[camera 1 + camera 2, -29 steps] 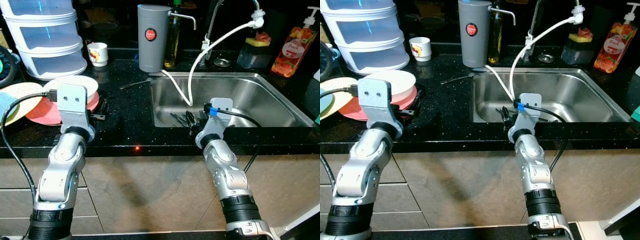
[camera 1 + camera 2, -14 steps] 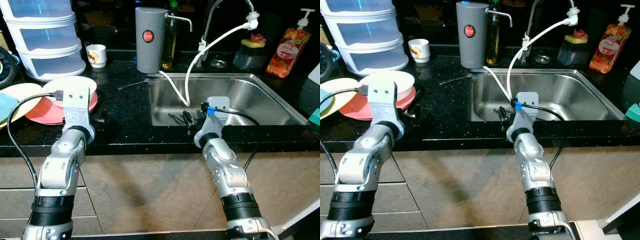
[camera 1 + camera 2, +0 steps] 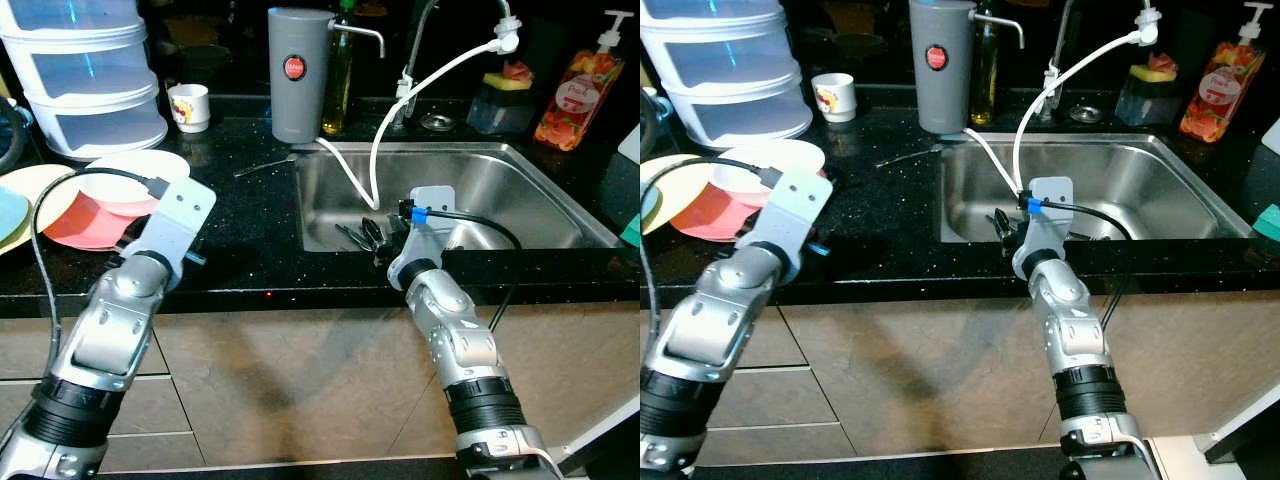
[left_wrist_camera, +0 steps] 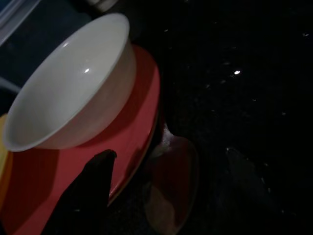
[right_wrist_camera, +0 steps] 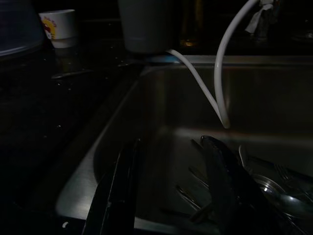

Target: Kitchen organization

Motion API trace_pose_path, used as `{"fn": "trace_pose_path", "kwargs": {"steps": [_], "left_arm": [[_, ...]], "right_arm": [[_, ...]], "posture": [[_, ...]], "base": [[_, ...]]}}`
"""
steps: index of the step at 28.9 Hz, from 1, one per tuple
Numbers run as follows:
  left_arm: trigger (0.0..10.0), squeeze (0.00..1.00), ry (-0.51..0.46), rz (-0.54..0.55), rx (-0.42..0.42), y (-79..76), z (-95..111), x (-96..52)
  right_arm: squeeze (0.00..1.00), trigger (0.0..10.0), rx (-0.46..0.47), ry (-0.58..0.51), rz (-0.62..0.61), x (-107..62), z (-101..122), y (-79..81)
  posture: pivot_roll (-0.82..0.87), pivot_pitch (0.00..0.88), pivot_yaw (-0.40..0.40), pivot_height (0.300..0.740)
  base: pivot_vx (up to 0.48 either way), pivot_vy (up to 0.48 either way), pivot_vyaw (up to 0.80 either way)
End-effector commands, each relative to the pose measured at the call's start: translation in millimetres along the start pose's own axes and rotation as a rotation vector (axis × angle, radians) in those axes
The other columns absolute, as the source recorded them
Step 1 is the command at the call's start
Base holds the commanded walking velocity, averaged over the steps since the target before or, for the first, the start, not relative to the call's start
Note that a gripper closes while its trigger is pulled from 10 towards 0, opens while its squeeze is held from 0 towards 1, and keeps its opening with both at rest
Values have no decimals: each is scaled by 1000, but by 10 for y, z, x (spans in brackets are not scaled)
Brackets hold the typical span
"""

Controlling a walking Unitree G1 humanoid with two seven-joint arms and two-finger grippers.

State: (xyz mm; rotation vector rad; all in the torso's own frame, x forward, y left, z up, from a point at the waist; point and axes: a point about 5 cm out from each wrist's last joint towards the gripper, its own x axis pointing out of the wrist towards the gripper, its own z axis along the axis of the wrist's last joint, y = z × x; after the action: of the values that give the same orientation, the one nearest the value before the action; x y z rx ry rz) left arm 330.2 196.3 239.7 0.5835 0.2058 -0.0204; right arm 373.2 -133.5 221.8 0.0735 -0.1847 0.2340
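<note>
Shiny metal spoons and forks (image 5: 274,188) lie in a heap on the near floor of the sink (image 3: 520,190). They look hard, thin and light, and I think they are slippery, maybe wet. They lie flat and tangled, so a good place to hold one is the middle of its handle, where it sticks up off the heap.

Just above the near edge of the sink hangs the right gripper (image 5: 171,186). Its two black fingers are spread apart with nothing between them. The heap is right in front of them and a little lower, close but not touching.

To the left, on the black counter (image 3: 260,220), is the left gripper (image 4: 161,188). In its wrist view only one dark finger (image 4: 90,188) is clear, so I cannot tell if it is spread or pressed together. That finger tip is over the near edge of the red plate (image 3: 75,220). A white bowl (image 4: 68,93) sits on that plate. It looks smooth and could break, so hold it by the rim.

Farther back stand a small white cup (image 3: 190,107), a tall grey jug (image 3: 295,75) and a white hose (image 3: 420,95) that hangs down into the sink.
</note>
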Motion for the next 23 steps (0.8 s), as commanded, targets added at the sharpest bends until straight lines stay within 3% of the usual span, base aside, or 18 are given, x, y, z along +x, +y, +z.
{"fn": "trace_pose_path", "kwargs": {"steps": [1, 10, 12, 14, 16, 18, 23], "left_arm": [[10000, 0, 26, -30, 26, -12, -11, -17], [10000, 0, 45, -104, 41, -50, 24, -65], [10000, 0, 61, -114, 67, -54, 4, -67], [10000, 0, 96, -112, 153, -31, -48, -67], [10000, 0, 96, -112, 153, -31, -48, -67], [10000, 0, 109, -71, 231, 42, -67, -58], [10000, 0, 114, -33, 307, 124, -41, -62]], "right_arm": [[0, 10000, 13, 25, 12, 15, -26, 2], [0, 10000, 12, 31, 22, 19, -12, -14], [0, 10000, 15, 33, 25, 16, -15, -10], [0, 10000, 26, 38, 29, 12, -22, -2], [0, 10000, 26, 38, 29, 12, -22, -2], [0, 10000, 41, 40, 28, 7, -26, -1], [0, 10000, 58, 45, 27, 5, -35, -1]], "posture": [[6, 102, -15, 740], [7, 96, -13, 740], [7, 94, -12, 740], [7, 92, -8, 740], [7, 92, -8, 740], [9, 92, -7, 740], [9, 92, -7, 740]], "base": [[0, 0, 0], [0, 0, 0], [0, 0, 0], [0, 0, 0], [0, 0, 0], [0, 0, 0], [0, 0, 0]]}}
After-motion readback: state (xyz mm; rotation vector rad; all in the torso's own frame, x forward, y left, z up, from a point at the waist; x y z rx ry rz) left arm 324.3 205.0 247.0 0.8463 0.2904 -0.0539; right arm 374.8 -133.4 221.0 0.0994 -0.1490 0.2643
